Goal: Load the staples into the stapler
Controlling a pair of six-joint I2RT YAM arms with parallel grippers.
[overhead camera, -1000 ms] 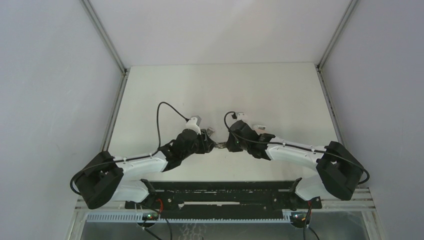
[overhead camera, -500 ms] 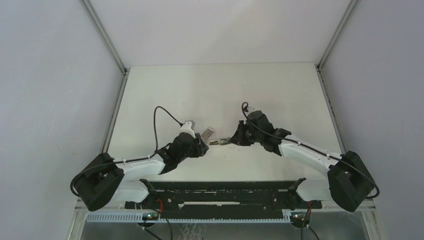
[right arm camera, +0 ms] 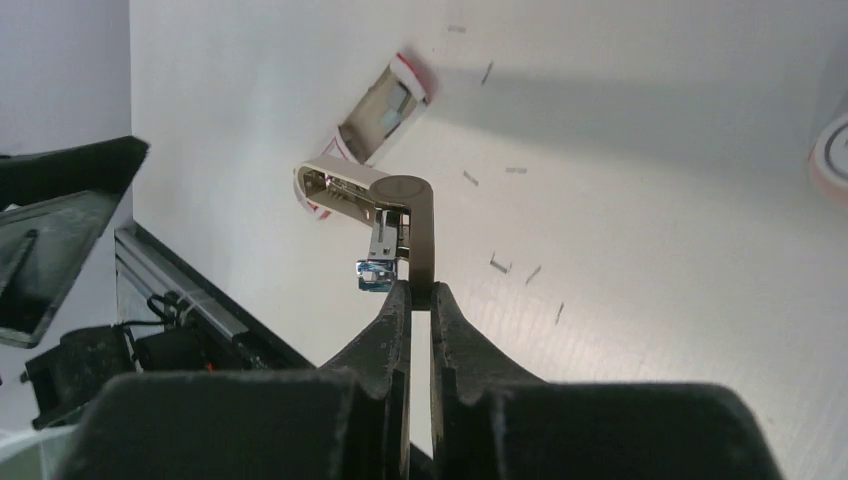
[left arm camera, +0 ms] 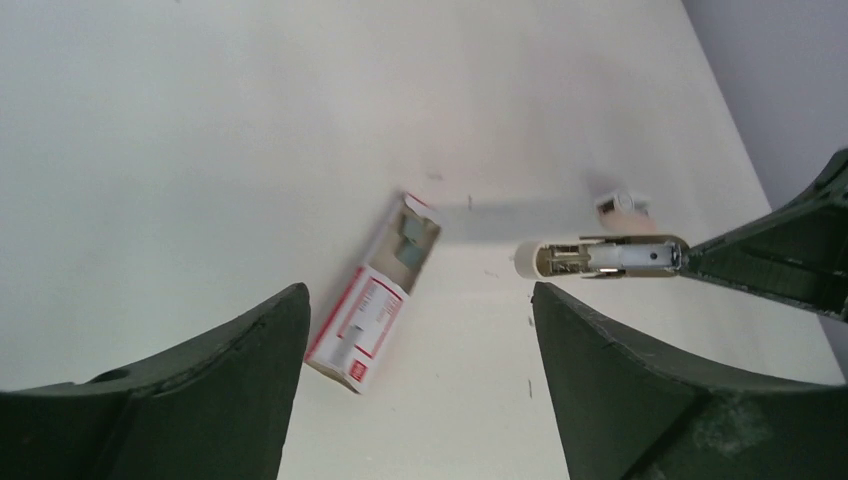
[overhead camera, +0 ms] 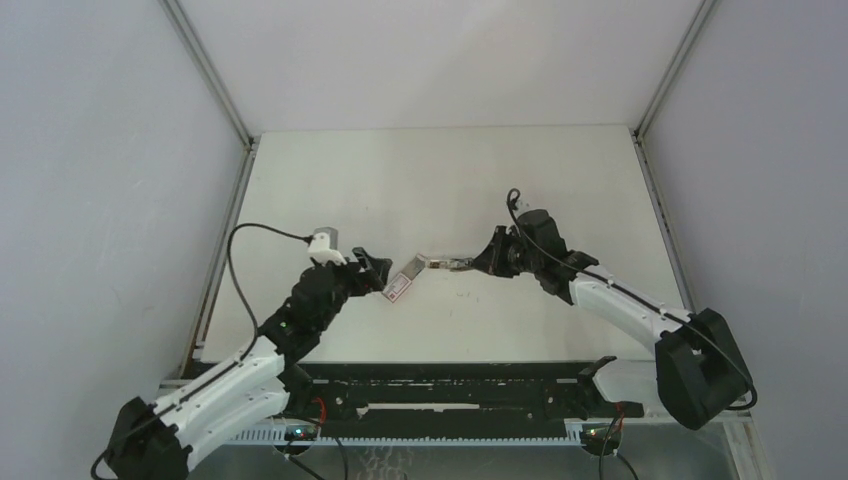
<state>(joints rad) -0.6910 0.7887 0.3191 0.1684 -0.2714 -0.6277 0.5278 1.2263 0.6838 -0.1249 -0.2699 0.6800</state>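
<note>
The staples box [left arm camera: 372, 300], white with red print, lies flat on the table with its tray [left arm camera: 415, 235] slid partly out. My left gripper [left arm camera: 418, 295] hangs open to the left of it and higher up, touching nothing. The box [overhead camera: 400, 283] sits just right of that gripper [overhead camera: 372, 272] in the top view. My right gripper [right arm camera: 420, 290] is shut on one arm of the small metallic stapler [right arm camera: 410, 225], which is hinged open and held above the table. The stapler [left arm camera: 600, 257] points toward the box [right arm camera: 385, 105]; it also shows from above as the stapler [overhead camera: 445, 263].
Loose staples [right arm camera: 500, 265] lie scattered on the white table [overhead camera: 450, 180]. A small white round object [left arm camera: 625, 205] sits beyond the stapler. The black frame rail [overhead camera: 440, 385] runs along the near edge, and the enclosure walls stand at both sides.
My left gripper opened and drew back to the left, and the box now lies on the table. My right gripper moved right and farther back with the stapler.
</note>
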